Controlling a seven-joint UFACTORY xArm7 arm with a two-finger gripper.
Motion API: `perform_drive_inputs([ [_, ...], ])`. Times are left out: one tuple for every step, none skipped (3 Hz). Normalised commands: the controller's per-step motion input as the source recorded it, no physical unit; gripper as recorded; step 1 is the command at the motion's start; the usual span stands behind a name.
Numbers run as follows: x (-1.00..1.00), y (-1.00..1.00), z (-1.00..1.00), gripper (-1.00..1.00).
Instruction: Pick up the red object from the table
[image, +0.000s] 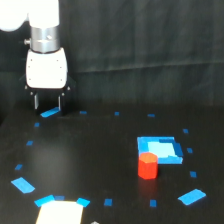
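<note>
The red object (147, 166) is a small red-orange cylinder standing upright on the black table (95, 160), right of centre toward the front, against the front-left corner of the blue square patch (161, 149). My gripper (47, 107) hangs from the white arm at the upper left of the exterior view, far from the red object. Its two dark fingers point down with a gap between them and hold nothing. The fingertips hover just above a small blue tape mark (49, 113).
Small blue tape marks dot the table in a rough ring. Larger blue pieces lie at the front left (22, 185) and front right (191, 196). A white block with blue corners (60, 211) sits at the front edge. A dark curtain forms the backdrop.
</note>
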Motion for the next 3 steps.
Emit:
perform_drive_inputs([
  [1.00, -0.48, -0.82, 0.84],
  [1.00, -0.98, -0.85, 1.00],
  [1.00, -1.00, -0.46, 1.00],
])
